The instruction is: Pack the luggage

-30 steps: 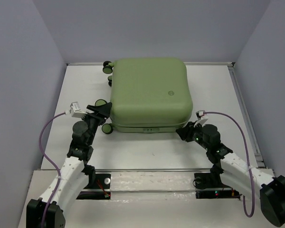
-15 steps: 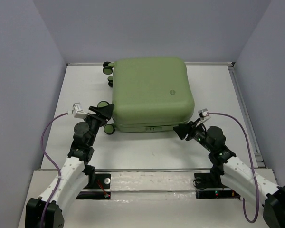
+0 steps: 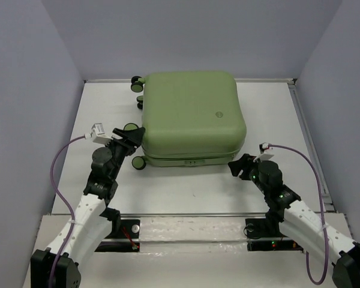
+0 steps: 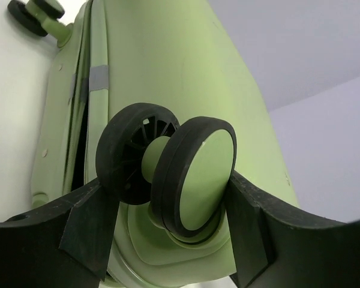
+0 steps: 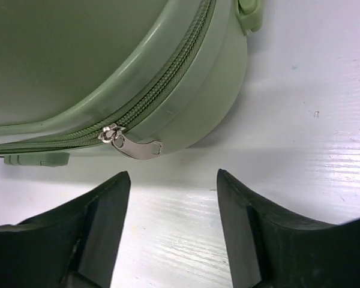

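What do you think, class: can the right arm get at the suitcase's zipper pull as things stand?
Probably yes: the right tool is open, the zipper pull hangs just ahead of it, and only bare table lies between.

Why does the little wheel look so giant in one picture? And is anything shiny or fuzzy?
Left wrist view: the wheel is very close to the camera, so it looks huge. Right wrist view: the zipper pull glints and the table glares white, with a soft shadow under the luggage. Top view: even light, nothing blurred.
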Motion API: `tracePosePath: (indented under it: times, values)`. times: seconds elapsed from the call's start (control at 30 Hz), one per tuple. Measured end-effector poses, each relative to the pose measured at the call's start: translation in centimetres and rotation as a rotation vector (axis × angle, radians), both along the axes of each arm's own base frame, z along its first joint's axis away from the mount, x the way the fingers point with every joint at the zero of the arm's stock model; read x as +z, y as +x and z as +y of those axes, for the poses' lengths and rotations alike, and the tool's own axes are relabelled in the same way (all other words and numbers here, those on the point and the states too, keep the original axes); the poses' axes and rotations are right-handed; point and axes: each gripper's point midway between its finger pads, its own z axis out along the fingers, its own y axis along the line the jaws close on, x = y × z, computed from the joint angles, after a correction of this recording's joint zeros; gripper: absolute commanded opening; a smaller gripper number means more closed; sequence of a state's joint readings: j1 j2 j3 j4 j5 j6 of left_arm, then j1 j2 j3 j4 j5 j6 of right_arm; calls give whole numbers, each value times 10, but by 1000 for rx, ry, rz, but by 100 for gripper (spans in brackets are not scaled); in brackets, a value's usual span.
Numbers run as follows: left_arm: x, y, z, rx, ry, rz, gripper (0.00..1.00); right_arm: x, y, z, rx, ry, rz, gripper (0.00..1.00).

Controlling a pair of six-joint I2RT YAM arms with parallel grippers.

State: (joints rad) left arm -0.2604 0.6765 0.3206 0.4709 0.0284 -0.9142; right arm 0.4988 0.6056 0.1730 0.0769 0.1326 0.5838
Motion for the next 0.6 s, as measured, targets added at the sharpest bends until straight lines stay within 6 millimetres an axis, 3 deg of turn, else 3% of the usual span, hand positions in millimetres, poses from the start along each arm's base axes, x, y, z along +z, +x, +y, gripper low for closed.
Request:
tracePosePath:
  times: [0.13, 0.2, 0.33, 0.6]
  values:
    - [23, 1, -3, -22, 43, -10, 6, 8, -1, -3, -11, 6, -28, 65]
    - [26, 0, -5, -31, 61, -13, 6, 15, 1, -3, 0, -4, -55, 59]
    - [21, -2, -5, -36, 65, 6, 6, 26, 6, 6, 57, -31, -102, 54]
    - [1, -2, -8, -47, 42, 19, 6, 13, 16, 15, 112, -97, -98, 44]
